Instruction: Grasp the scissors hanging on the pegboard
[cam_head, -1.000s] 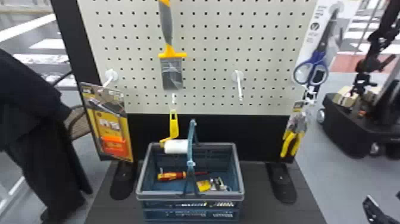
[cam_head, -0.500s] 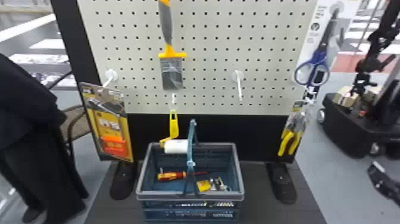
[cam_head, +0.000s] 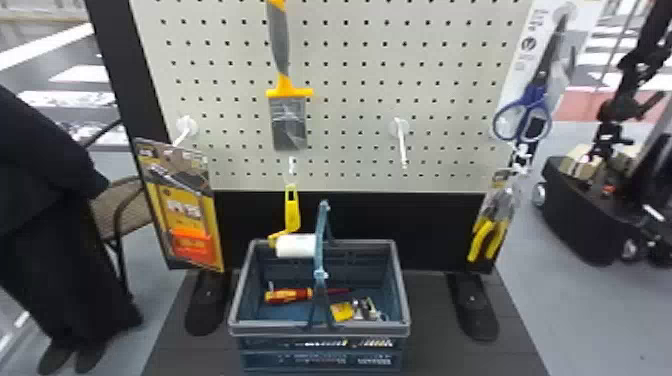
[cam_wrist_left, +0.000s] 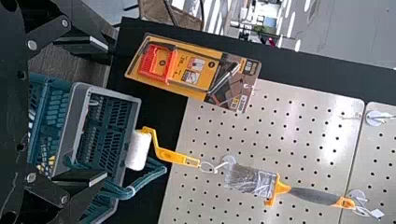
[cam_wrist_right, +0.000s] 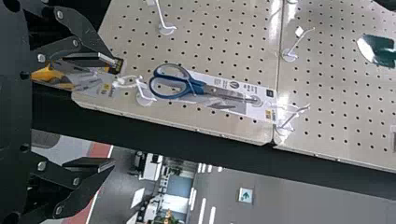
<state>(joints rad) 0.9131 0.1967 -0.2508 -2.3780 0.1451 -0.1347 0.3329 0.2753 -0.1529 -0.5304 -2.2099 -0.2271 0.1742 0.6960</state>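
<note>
The right tool (cam_wrist_right: 112, 114) is spread wide and holds nothing; the blue-handled scissors (cam_wrist_right: 187, 86) hang in a card pack at the pegboard's (cam_wrist_right: 224, 32) right edge, above yellow pliers (cam_head: 487, 235). The left tool (cam_wrist_left: 107, 112) is also spread wide, near the basket (cam_wrist_left: 100, 135).

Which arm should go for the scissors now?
Right. The scissors hang at the pegboard's right edge, straight ahead of its open jaws; the left arm's jaws face the basket and roller.
</note>
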